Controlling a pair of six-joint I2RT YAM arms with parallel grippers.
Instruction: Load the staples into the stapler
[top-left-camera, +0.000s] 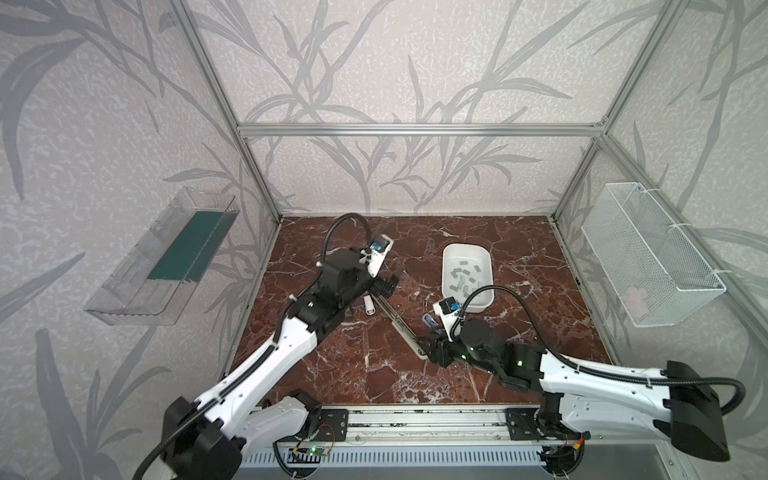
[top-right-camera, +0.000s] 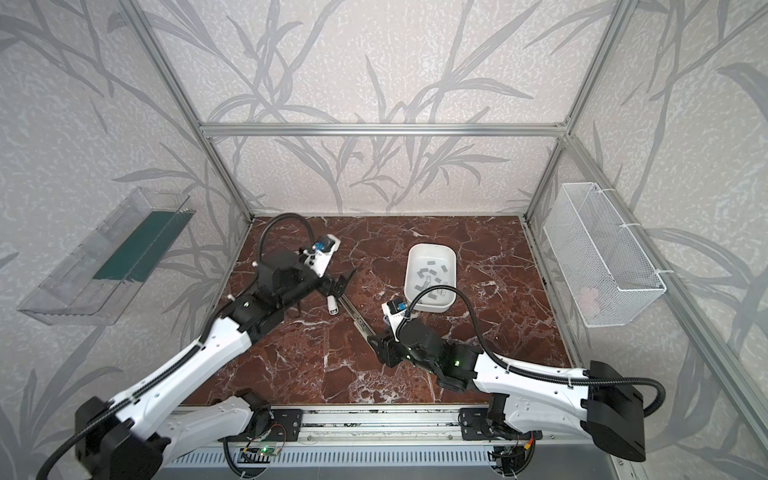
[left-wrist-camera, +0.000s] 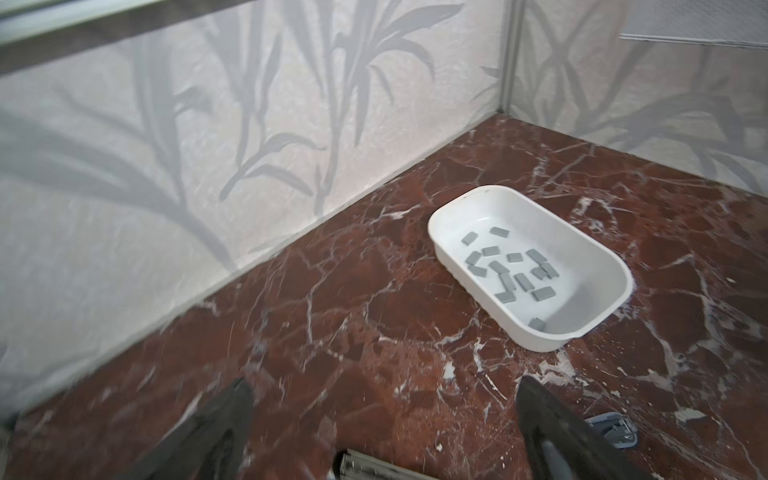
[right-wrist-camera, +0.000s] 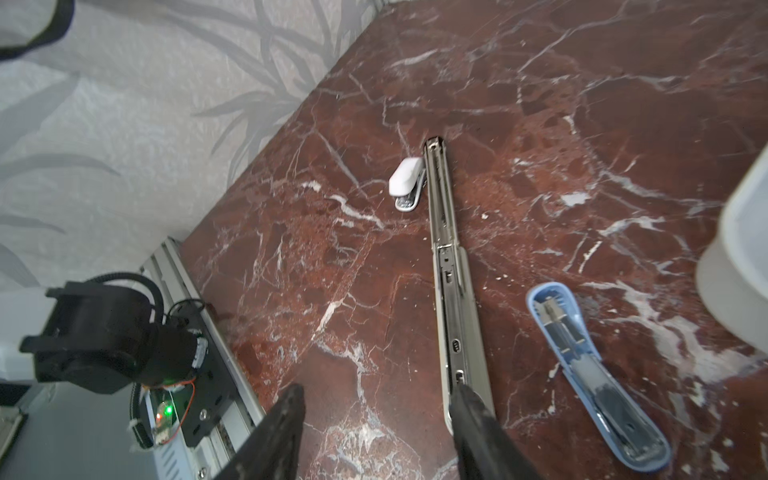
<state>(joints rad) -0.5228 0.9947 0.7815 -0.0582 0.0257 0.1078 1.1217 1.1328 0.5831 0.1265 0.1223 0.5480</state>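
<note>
**Operator:** Where were the staples (left-wrist-camera: 523, 281) at that moment?

**Spotter:** In your white tray (left-wrist-camera: 598, 257), every one I could see: a dozen or so grey strips lying flat across its floor, a few overlapping and one alone by an end wall. The tray stood on the surface (top-left-camera: 374, 365), right of the middle.

**Operator:** And the other containers?

**Spotter:** The clear bin (top-left-camera: 124, 291) on the left wall held one flat dark green thing (top-left-camera: 187, 245). The wire basket (top-left-camera: 648, 249) on the right wall had something pale pink (top-left-camera: 635, 299) at its bottom, too faint for me to name.

**Operator:** My fingers?

**Spotter:** Your left fingers (left-wrist-camera: 552, 424) stood wide apart, gripping nothing, above the far end of the long stapler (right-wrist-camera: 446, 249), which lay opened out flat on the surface. Your right fingers (right-wrist-camera: 278, 432) were apart too, with bare surface between them. One of them was over that stapler's near end; I couldn't tell whether it touched. The small white stapler (right-wrist-camera: 407, 183) lay just beside the far end. The blue stapler (right-wrist-camera: 598, 374) lay between the long one and the tray.
</note>
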